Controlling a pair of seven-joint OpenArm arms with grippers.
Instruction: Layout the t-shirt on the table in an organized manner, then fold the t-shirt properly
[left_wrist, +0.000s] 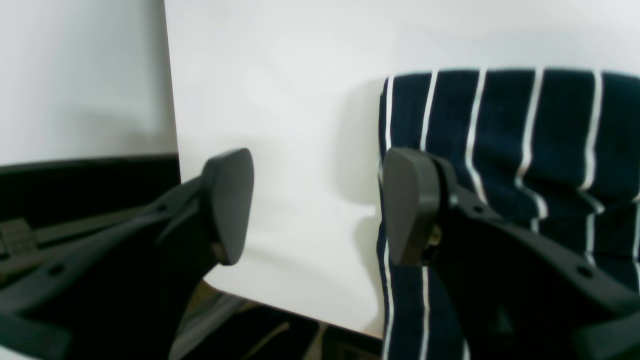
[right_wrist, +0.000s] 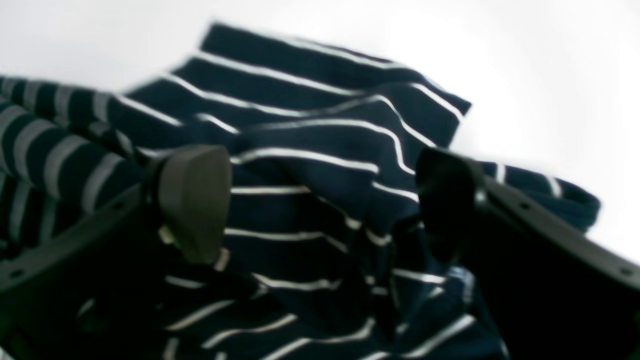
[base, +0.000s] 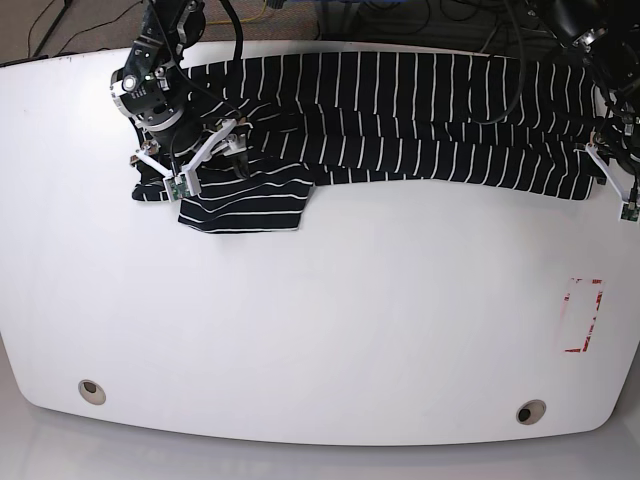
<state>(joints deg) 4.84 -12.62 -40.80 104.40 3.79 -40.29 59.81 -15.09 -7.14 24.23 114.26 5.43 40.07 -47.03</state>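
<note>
The job looks to be in its first half: spreading the shirt out, with no folding begun. The t-shirt (base: 400, 115) lies stretched in a long band along the far side of the tabletop (base: 330, 330), still bunched rather than flat, and at one end a sleeve-like flap (base: 245, 205) juts toward the middle of the tabletop.

The right gripper (right_wrist: 320, 205) hangs directly over that rumpled end. Its fingers are spread wide with folds of striped cloth showing between them, and nothing appears pinched. The wrist picture is soft, so I cannot say whether the fingertips (right_wrist: 192, 200) are touching the cloth or how far above it they might be.

The left gripper (left_wrist: 317, 205) is at the opposite end, by the tabletop's edge. Its fingers are also spread, with bare white tabletop between them; one finger (left_wrist: 410, 205) sits in front of the shirt's border, and the shirt lies to that side rather than between the fingers.

Next, I judge, each gripper needs to close on a hem or corner at its own end, the left one first shifting sideways over the cloth. Then both should draw the bunched fabric toward the near side so the body opens flat.
</note>
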